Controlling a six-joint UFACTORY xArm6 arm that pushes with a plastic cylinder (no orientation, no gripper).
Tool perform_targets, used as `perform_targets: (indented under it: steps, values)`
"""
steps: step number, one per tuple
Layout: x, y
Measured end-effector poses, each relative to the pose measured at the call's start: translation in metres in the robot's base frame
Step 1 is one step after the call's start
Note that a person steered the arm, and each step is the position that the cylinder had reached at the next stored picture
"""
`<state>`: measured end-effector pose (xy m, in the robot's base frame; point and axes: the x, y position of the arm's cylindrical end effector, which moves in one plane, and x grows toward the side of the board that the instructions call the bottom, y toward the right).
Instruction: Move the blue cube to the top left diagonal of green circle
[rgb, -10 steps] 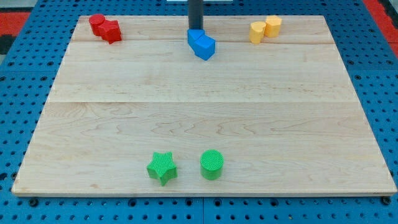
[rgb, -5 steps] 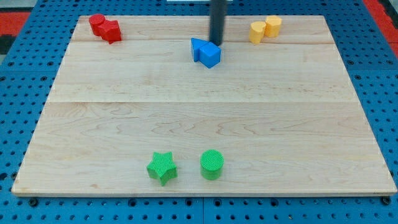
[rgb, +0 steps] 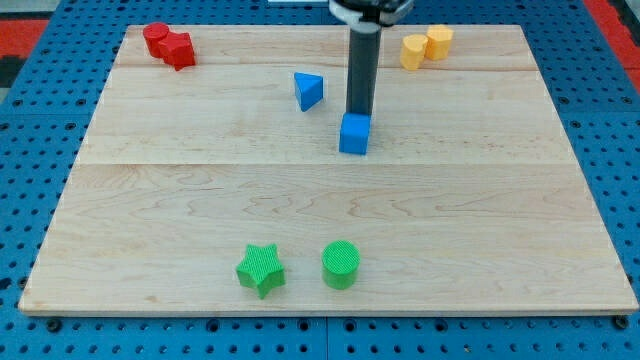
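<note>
no jaws on this rig, just a dark rod, so nothing open/closed to report. my tip (rgb: 358, 113) sits right at the top edge of the blue cube (rgb: 354, 134), touching or as good as; the exact contact is hidden behind the cube's top face. the rod's upper part is cut off by the view's top, only a bit of the pale collar shows.

blue cube is a little right of board centre, in the upper half of the wooden board (rgb: 150, 200). blue triangle block (rgb: 308, 90) lies up-left of it, apart from both cube and rod.

green circle (rgb: 341, 264) is near the view's bottom, well apart from the cube, almost straight below it. green star (rgb: 261, 269) is just left of the circle, a small gap btwn them.

top left corner: red pair (rgb: 168, 44), touching, shapes hard to make out. top right: yellow pair (rgb: 427, 46), also touching, right one looks hexagonal, left one unclear.

blue pegboard (rgb: 40, 110) surrounds the board, cut off on all sides.
</note>
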<state>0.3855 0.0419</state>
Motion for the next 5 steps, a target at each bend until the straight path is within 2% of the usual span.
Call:
perform_targets:
  steps: [2,3,4,5]
  values:
    - [0.101,-0.076]
    - [0.069,-0.036]
    - [0.044,-0.029]
    - [0.097,-0.012]
